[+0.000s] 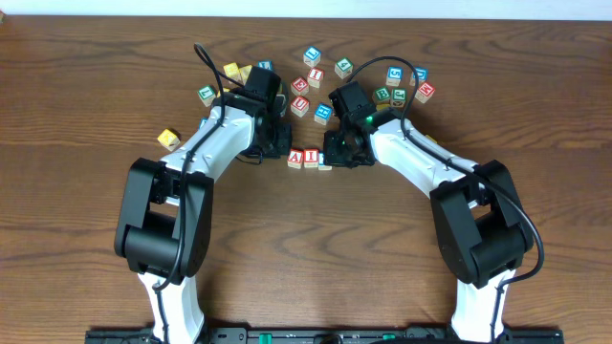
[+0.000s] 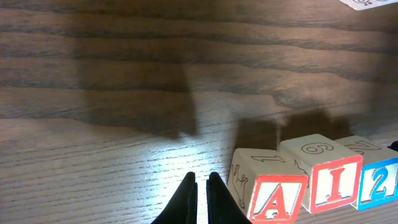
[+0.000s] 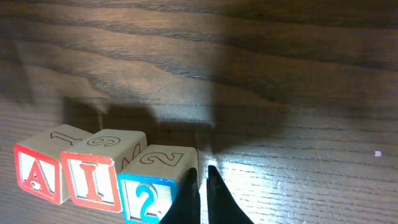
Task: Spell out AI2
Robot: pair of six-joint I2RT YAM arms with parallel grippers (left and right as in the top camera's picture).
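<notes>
Three white-faced cubes stand in a row touching on the table: the red A cube (image 1: 295, 158) (image 2: 267, 190) (image 3: 40, 168), the red I cube (image 1: 310, 157) (image 2: 326, 174) (image 3: 102, 168), and the blue 2 cube (image 1: 324, 162) (image 2: 376, 177) (image 3: 155, 180). My left gripper (image 2: 201, 178) is shut and empty, its tips just left of the A cube. My right gripper (image 3: 202, 170) is shut and empty, its tips against the right side of the 2 cube. In the overhead view the left gripper (image 1: 274, 145) and right gripper (image 1: 341, 151) flank the row.
Several other letter cubes lie scattered behind the row, such as a cluster (image 1: 308, 81) at the middle and another (image 1: 402, 88) at the right. A yellow cube (image 1: 168, 139) lies at the left and another (image 1: 232, 71) further back.
</notes>
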